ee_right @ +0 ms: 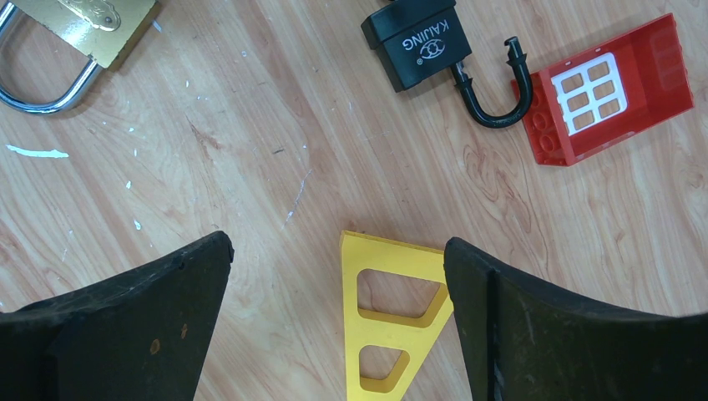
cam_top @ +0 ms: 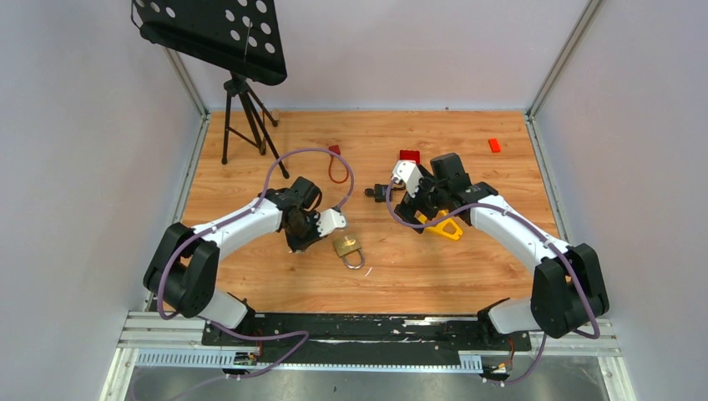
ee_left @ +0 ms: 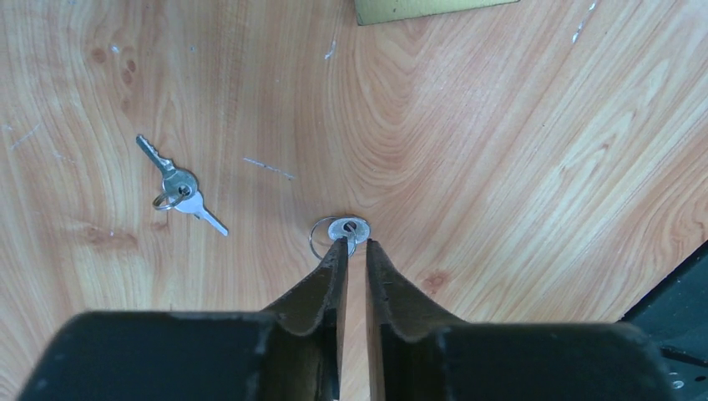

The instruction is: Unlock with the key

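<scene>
A small silver key (ee_left: 349, 227) is seen lying flat on the wooden table (cam_top: 417, 276), just left of the brass padlock (cam_top: 348, 247) and apart from it. Its head is round and pierced by a hole, through which a thin wire ring is threaded. Its blade is mostly hidden between the fingers of the left gripper (ee_left: 355, 244). These fingers are drawn close together on either side of the blade, with only a narrow slit left between them. Whether the blade is actually pinched cannot be told.

A second pair of keys (ee_left: 179, 188), joined on one ring and splayed in opposite directions, is found on the wood well apart from the first. The brass padlock is laid flat with its steel shackle turned toward the near edge.

The right gripper (ee_right: 336, 244) is held with its jaws wide apart above a yellow triangular frame (ee_right: 392, 255), and nothing is gripped by it. Beyond it, toward the far side, a black padlock (ee_right: 415, 42) marked KAIJING is seen with its shackle swung open. The tip of that shackle is placed just beside a red brick with a white window (ee_right: 614, 88)
</scene>
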Tool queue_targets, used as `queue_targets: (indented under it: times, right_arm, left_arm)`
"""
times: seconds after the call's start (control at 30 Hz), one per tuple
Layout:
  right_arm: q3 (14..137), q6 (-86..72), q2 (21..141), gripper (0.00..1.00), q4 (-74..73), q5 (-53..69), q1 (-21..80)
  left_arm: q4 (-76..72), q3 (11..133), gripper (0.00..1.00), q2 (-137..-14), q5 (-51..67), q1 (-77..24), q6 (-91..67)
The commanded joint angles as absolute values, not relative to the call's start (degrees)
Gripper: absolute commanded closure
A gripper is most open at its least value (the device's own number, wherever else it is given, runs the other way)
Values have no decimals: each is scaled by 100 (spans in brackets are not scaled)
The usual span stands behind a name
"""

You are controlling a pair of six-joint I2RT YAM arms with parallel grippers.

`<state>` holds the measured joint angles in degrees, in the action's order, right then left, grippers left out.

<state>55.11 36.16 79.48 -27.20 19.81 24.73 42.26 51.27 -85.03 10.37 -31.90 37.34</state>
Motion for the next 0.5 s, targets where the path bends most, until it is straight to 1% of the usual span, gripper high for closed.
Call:
queue_targets:
  times: [0.0,0.03,0.07,0.23,0.33,0.47]
  right_arm:
    - [5625,3657,7963,0,-2696,1987,2513]
    - [5632,3656,7961,0,-2698,1986,2509]
    - [5628,3658,7963,0,-2697,1987,2513]
    - [5628,3666,7971,0,-2698,1986,2512]
    - [5630,3670,7988,0,-2698,1986,2505]
    - [5633,3674,8006,0,-2703,1987,2522]
  left_arm:
    - [4208,5169,71,-8303,920,-3217,3669]
    - [4175,5141,65,-8324,842,-3217,3649]
    - [4130,5120,61,-8346,772,-3207,3609]
    - [4170,5206,50,-8693,776,-3011,3411]
    - [4312,5262,39,-8826,1056,-2835,3486]
    - [4116,5100,37,-8805,1043,-2836,3617]
